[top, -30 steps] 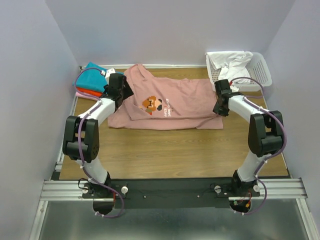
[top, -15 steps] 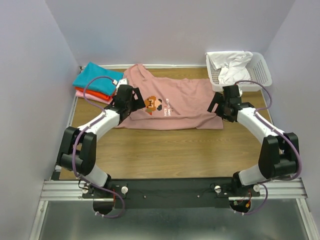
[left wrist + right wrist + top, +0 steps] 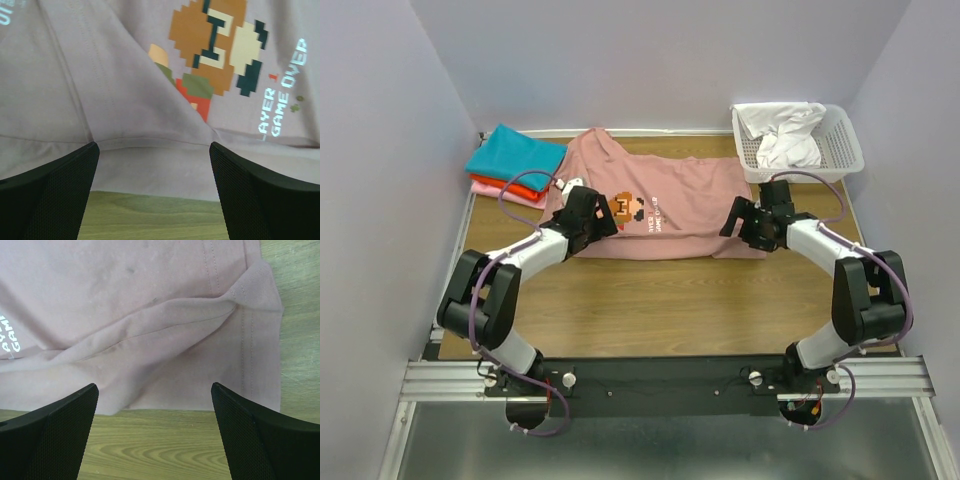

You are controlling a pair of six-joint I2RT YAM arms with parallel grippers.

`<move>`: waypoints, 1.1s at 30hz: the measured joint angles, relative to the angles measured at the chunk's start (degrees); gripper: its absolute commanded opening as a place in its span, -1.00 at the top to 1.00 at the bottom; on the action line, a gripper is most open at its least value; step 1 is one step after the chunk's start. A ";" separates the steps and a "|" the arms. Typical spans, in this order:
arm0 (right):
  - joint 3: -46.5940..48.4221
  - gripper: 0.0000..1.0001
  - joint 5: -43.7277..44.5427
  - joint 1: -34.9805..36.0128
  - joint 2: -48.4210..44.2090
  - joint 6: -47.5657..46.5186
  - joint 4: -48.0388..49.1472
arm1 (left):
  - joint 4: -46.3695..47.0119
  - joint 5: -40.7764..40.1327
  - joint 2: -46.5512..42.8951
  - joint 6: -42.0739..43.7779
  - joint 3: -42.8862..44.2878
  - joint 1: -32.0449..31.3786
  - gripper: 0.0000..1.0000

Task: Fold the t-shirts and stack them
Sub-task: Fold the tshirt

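Observation:
A large dusty-pink t-shirt [image 3: 670, 195] with a pixel-figure print [image 3: 625, 205] lies spread on the wooden table [image 3: 670, 300], partly folded over itself. My left gripper [image 3: 600, 215] hovers over its near left hem, open with nothing between its fingers [image 3: 50, 195]. In the left wrist view the gripper [image 3: 154, 195] faces the shirt [image 3: 115, 75] and its print [image 3: 215, 45]. My right gripper [image 3: 733, 222] stands open at the near right corner. In the right wrist view that gripper [image 3: 155, 435] is empty over the shirt's hem [image 3: 200, 390]. Folded teal [image 3: 515, 155] and orange-red [image 3: 520, 187] t-shirts are stacked at the back left.
A white mesh basket [image 3: 842, 150] holding crumpled white cloth [image 3: 785, 135] stands at the back right. Bare wooden table shows between the shirt's near hem and the arm bases. Purple walls close in the left, back and right sides.
Both grippers opened wider. Both moved toward the near hem and a little inward. The shirt still lies settled on the table.

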 measured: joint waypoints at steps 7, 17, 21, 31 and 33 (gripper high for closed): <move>-0.07 -1.00 0.02 0.00 2.08 -0.35 0.57 | -2.14 -5.38 3.98 -1.92 1.53 0.68 -0.53; -0.09 -1.00 0.24 0.00 3.04 -1.01 0.70 | -2.38 -7.39 8.02 -2.80 5.42 1.68 -0.10; -0.09 -1.00 0.52 0.00 3.37 -1.31 0.70 | -2.51 -7.80 8.20 -2.95 5.81 2.36 -0.04; -0.09 -1.00 1.29 0.00 3.50 -1.36 0.70 | -2.97 -7.82 9.94 -3.04 5.79 2.75 1.00; -0.09 -1.00 1.33 0.00 3.50 -1.36 0.70 | -3.04 -7.80 9.94 -2.97 5.77 2.75 1.00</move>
